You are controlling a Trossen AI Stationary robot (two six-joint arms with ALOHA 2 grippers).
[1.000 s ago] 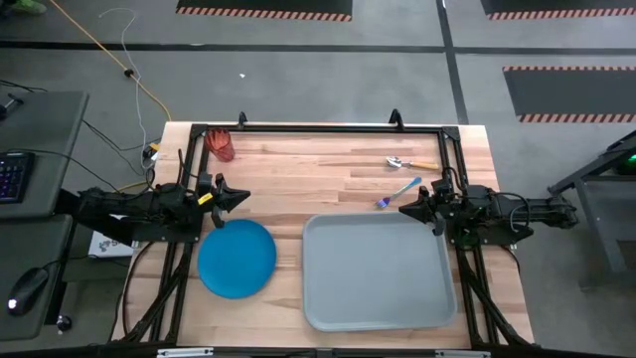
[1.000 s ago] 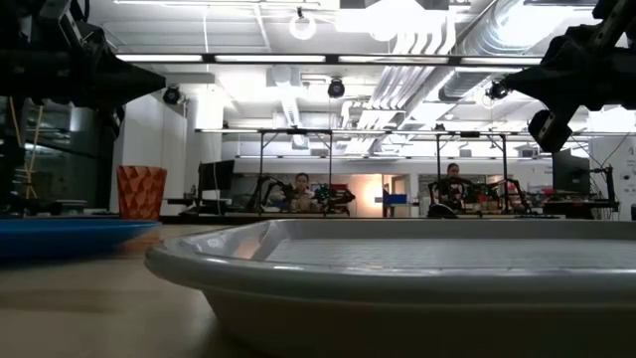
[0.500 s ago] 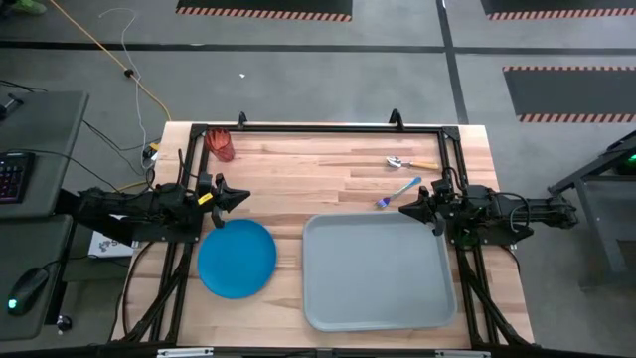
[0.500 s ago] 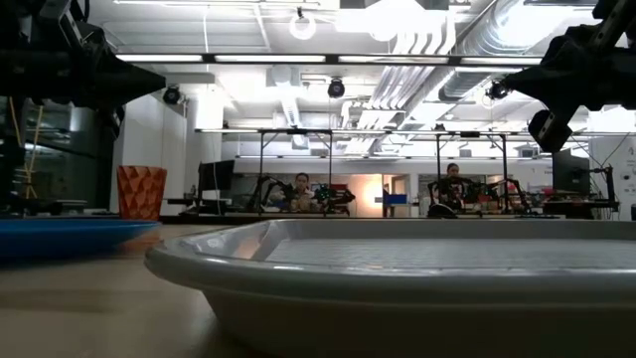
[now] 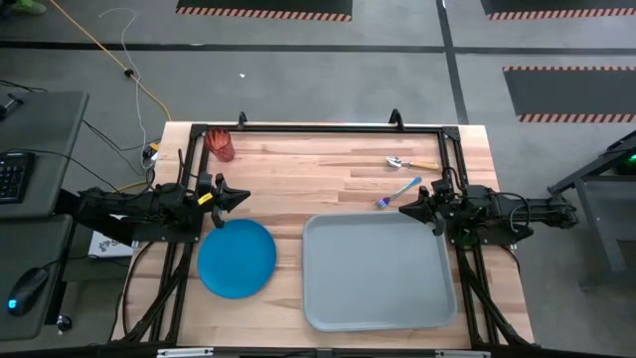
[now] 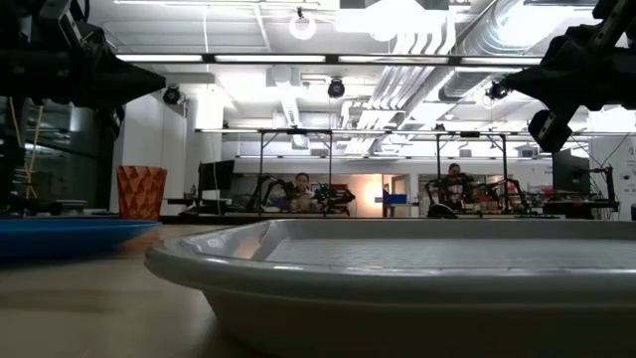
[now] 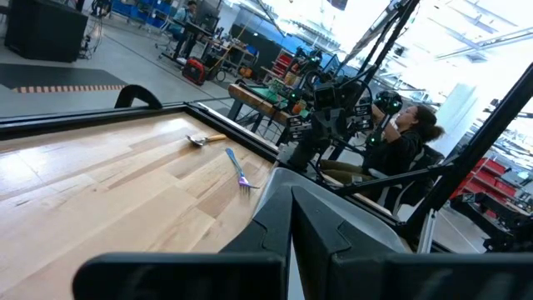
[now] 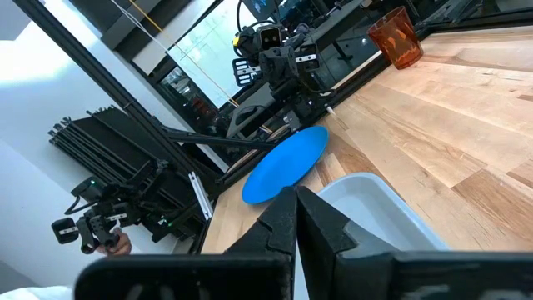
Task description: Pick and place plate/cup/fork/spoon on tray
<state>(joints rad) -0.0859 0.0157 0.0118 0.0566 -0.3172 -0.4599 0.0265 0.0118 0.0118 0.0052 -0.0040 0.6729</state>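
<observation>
The bright-blue plate [image 5: 237, 258] lies flat on the table's near left. The light-grey tray [image 5: 378, 270] lies at the near right. The red-orange cup [image 5: 222, 145] stands upright at the far left corner. The spoon [image 5: 411, 163] and the blue-handled fork [image 5: 397, 192] lie flat at the far right. My left gripper [image 5: 244, 197] is shut and empty above the table at the left, just beyond the plate's far edge. My right gripper [image 5: 402, 209] is shut and empty at the right, by the tray's far edge and near the fork.
A black frame [image 5: 318, 127] runs along the table's far edge and sides. Bare wood lies between the cup and the cutlery. People sit at benches in the room behind the table [image 6: 452, 189].
</observation>
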